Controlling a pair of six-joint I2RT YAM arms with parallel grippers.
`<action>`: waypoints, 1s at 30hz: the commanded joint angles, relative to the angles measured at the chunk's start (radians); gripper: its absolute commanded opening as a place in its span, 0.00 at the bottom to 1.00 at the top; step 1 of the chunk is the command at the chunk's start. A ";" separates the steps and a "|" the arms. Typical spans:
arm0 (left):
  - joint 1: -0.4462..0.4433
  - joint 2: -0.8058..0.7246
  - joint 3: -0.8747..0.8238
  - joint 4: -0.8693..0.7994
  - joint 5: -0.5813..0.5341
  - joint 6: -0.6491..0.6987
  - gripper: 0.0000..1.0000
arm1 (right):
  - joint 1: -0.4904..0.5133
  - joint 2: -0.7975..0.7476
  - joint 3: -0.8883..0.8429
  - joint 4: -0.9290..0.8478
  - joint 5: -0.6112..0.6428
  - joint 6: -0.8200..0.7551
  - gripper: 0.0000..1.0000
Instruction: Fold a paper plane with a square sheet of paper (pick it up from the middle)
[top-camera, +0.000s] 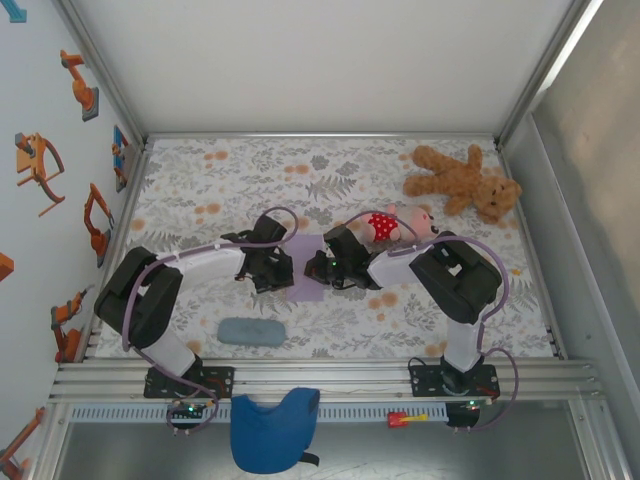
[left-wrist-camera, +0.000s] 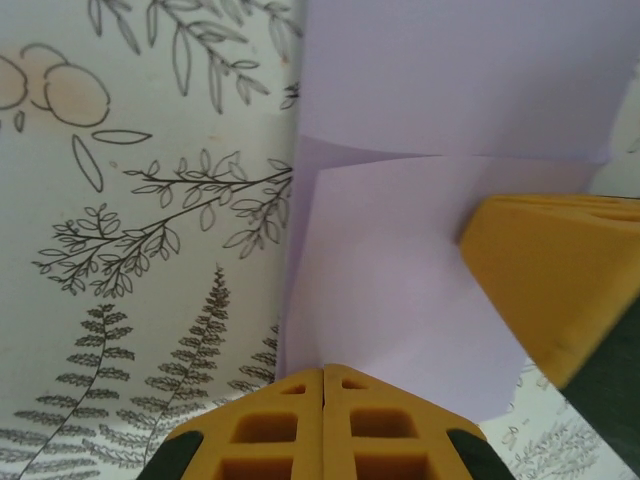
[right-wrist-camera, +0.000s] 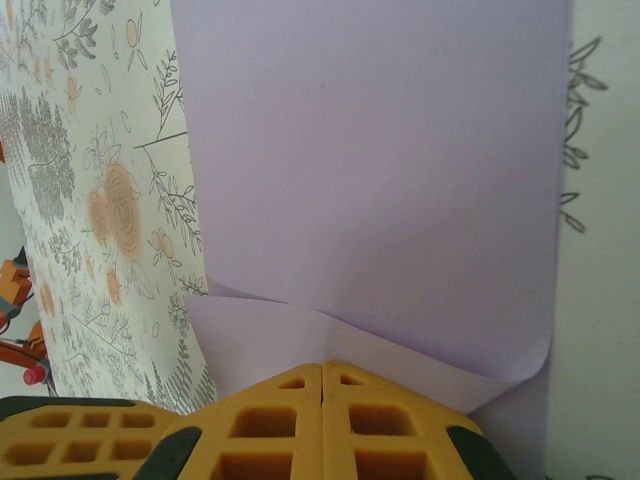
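step in hand, as judged: pressing an early fold. the square sheet of paper (top-camera: 305, 248) lies mid-frame on the floral surface (top-camera: 200, 190) with one flap turned over. left gripper (left-wrist-camera: 323, 380) and right gripper (right-wrist-camera: 323, 375) are both clenched and grasp nothing, tips at the flap from opposite sides. next move calls for creasing firmly without dragging the sheet.

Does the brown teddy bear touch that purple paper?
Apart. The top view shows the teddy bear in the far right corner and the square sheet of paper at the middle, with a wide stretch of patterned table cover between them.
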 joint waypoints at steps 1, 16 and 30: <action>0.002 0.016 -0.028 0.006 0.014 -0.034 0.00 | -0.009 0.031 -0.022 -0.132 0.044 -0.052 0.00; 0.003 0.035 -0.066 -0.020 -0.001 -0.040 0.00 | 0.003 -0.082 0.089 -0.214 0.022 -0.197 0.00; 0.003 0.036 -0.067 -0.026 0.002 -0.045 0.00 | 0.054 0.017 0.082 -0.115 -0.017 -0.136 0.00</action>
